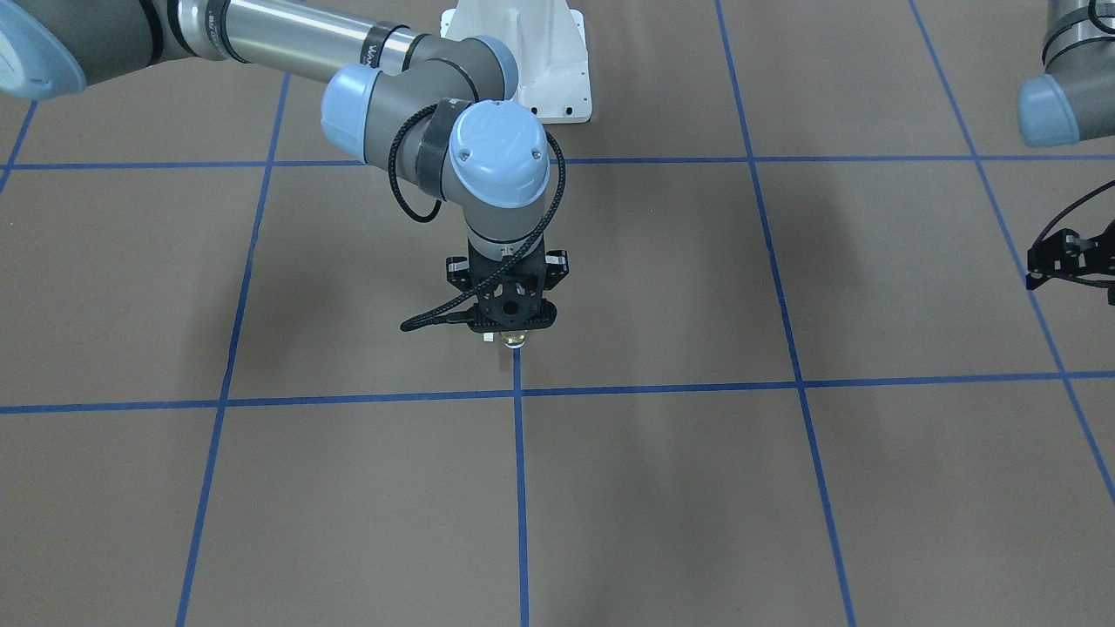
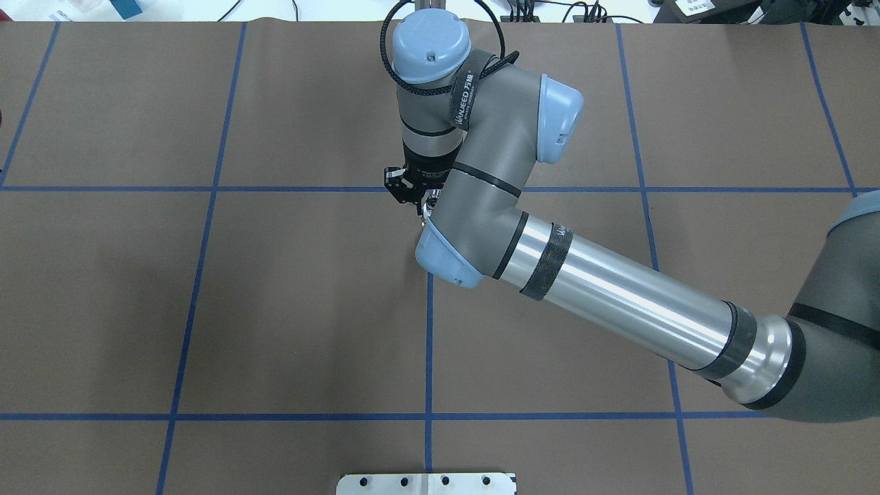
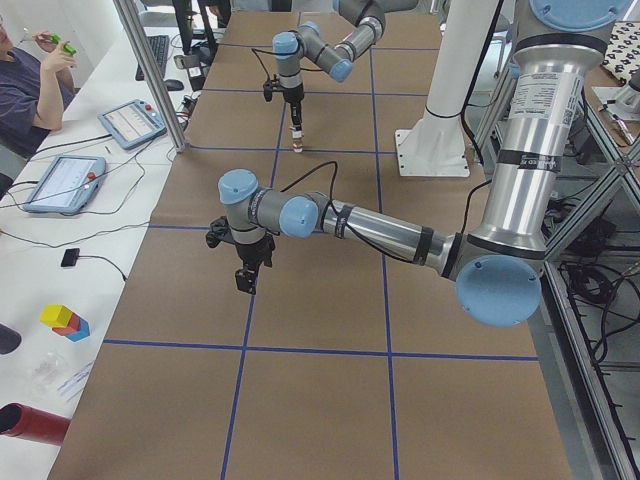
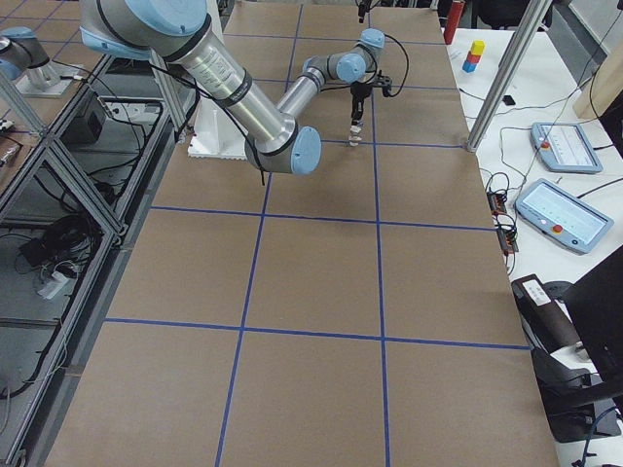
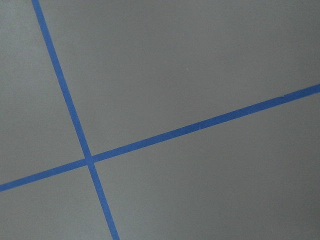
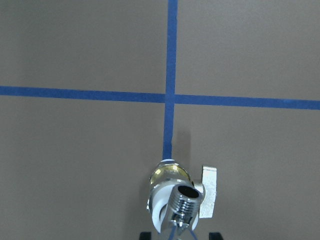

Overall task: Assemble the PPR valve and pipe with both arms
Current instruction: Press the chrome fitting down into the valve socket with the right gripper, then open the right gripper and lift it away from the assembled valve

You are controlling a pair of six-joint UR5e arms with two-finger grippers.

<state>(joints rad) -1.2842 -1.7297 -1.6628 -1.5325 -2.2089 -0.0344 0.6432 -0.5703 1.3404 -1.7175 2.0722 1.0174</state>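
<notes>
My right gripper (image 1: 512, 329) points straight down near the table's middle, over a blue tape crossing. In the right wrist view the PPR valve (image 6: 170, 175) shows its brass body, white ring and small white side handle (image 6: 210, 192). The silver threaded pipe (image 6: 183, 201) sits in its upper end, pointing at the camera between the fingers. The gripper is opening around the pipe and leaves the joined pair upright at the table surface (image 1: 514, 340). My left gripper (image 3: 243, 283) hangs far off to the robot's left with nothing near it; it is open.
The brown table carries a grid of blue tape (image 1: 518, 392). The white pedestal base (image 1: 540, 61) stands on the robot's side. Tablets (image 3: 130, 120), coloured blocks (image 3: 65, 322) and a metal post (image 3: 150, 70) lie on the operators' side bench.
</notes>
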